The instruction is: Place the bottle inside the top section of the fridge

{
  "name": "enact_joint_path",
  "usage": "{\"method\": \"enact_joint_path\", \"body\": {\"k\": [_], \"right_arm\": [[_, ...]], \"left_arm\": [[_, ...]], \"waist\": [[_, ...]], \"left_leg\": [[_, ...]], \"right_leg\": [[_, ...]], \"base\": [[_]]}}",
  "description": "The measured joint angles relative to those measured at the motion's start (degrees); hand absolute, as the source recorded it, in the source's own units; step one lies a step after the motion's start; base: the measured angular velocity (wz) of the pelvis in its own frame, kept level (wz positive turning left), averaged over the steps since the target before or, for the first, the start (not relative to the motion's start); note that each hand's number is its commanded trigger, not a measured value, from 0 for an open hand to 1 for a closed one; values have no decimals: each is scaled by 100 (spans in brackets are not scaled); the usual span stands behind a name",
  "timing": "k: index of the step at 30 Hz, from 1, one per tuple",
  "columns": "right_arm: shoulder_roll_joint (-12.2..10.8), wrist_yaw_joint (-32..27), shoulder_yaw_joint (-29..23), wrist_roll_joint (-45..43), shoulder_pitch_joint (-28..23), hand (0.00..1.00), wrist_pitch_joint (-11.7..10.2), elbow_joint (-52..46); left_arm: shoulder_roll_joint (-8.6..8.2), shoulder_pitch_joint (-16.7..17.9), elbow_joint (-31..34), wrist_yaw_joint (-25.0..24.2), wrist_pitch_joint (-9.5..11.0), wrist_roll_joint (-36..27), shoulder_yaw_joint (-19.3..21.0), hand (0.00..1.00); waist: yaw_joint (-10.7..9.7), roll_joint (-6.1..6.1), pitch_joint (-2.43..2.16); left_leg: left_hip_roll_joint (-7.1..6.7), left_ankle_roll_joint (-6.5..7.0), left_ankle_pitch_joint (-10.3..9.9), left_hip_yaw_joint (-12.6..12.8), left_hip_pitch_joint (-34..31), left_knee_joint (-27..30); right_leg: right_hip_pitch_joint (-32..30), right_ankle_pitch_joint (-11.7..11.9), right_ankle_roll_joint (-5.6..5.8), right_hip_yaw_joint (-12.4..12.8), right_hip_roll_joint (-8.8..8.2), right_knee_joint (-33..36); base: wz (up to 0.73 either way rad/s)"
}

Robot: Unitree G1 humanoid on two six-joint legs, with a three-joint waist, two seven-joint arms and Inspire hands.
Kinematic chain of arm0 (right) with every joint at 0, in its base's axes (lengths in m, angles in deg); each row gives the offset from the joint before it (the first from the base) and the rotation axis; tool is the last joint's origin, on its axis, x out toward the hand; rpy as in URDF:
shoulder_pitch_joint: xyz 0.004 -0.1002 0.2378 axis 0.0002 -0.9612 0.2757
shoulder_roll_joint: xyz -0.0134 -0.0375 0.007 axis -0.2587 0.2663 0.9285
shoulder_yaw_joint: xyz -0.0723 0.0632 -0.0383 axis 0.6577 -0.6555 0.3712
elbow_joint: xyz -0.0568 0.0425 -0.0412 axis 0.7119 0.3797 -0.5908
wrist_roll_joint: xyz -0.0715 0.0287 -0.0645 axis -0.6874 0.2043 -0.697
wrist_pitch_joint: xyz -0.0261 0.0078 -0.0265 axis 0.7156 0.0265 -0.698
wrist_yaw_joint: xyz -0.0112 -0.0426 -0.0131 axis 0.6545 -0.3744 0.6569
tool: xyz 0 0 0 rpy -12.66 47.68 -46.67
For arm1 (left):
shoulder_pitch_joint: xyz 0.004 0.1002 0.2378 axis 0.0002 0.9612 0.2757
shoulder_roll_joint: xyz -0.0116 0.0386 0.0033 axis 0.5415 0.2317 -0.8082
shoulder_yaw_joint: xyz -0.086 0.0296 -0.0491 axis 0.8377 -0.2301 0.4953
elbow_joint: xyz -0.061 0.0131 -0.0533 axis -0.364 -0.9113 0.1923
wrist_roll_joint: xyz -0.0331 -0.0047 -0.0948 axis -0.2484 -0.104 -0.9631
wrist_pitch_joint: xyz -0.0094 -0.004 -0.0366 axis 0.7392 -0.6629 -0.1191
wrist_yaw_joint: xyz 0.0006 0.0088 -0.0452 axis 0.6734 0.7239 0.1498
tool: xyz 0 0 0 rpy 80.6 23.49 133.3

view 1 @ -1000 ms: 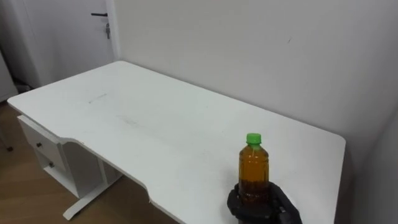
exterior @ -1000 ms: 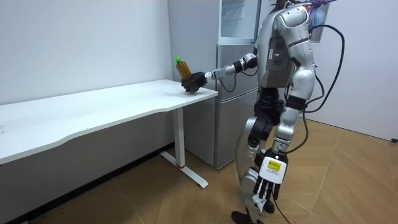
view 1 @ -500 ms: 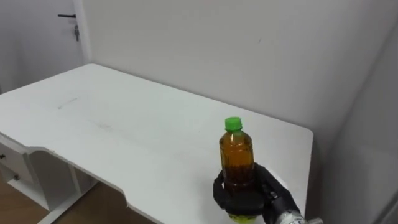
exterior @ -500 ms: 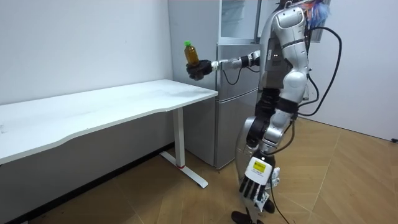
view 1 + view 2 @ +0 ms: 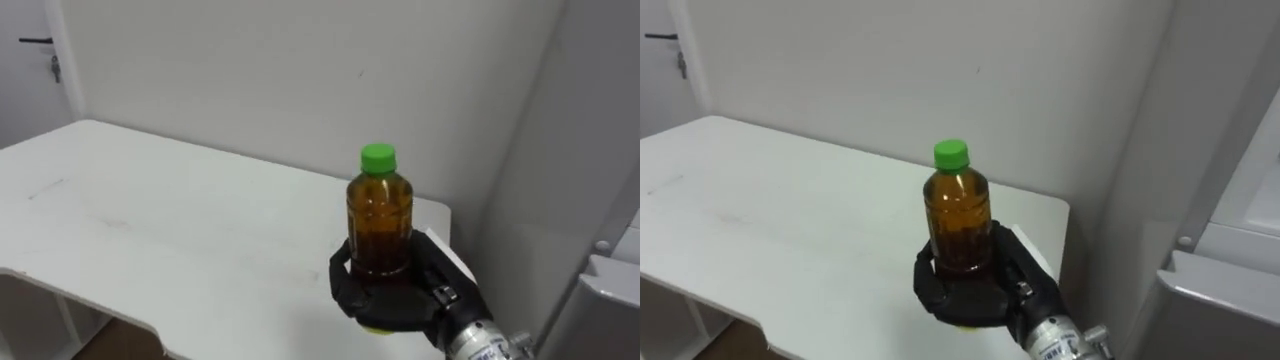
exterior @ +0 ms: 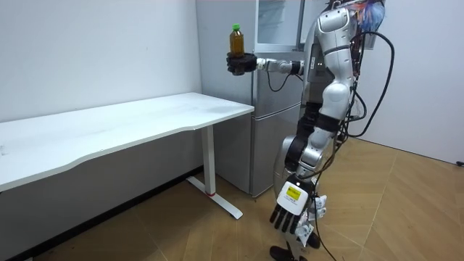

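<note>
- Room view: the right hand [image 6: 240, 64] carries the bottle [image 6: 235, 40] high in the air, well above the far end of the table [image 6: 145, 116]. It is about level with the upper part of the fridge [image 6: 274, 109].
- In the left eye view the bottle [image 5: 380, 222] stands upright near the centre, green cap at 12 o'clock. The table [image 5: 150, 230] spreads out toward 9 o'clock and the fridge's [image 5: 605, 290] edge lies at 4 o'clock.
- The right hand [image 5: 400, 298] cups the bottle's lower part from below, dark fingers curled round it and the thumb wrapped in front. The grip looks firm.
- The right arm reaches out nearly level from the shoulder, forearm straight and wrist under the bottle.
- The left hand [image 6: 291, 212] hangs low beside the legs with its fingers loose and spread, holding nothing.
- The step in hand seems to be carrying the bottle over to the fridge. To do it well, keep the bottle vertical and the grip unchanged, and swing it slowly toward 3 o'clock.
- Whether the upper door is open cannot be told. If it is closed, the free left hand would have to open it.
</note>
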Motion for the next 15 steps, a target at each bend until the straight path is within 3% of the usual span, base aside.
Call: {"method": "enact_joint_path", "body": {"k": [4,7,15], "right_arm": [[7,89,-470,-22,-146,100,0,-453],[11,89,-715,63,-206,100,-1,-711],[14,74,-1077,44,-415,100,-3,-1080]], "left_arm": [[-72,41,-6,-40,-15,127,263,0],[-104,56,-28,-25,-15,124,322,0],[-153,46,-44,-28,-9,129,325,0]], "waist": [[-110,90,-69],[-235,138,-93],[-632,167,-84]], "left_leg": [[1,1,1,48,61,-44],[21,1,1,147,125,-56],[36,3,-4,257,264,-157]], "right_leg": [[-4,7,1,85,3,10],[16,13,-4,147,12,13],[76,29,-4,283,38,17]], "base": [[-8],[-15],[-9]]}}
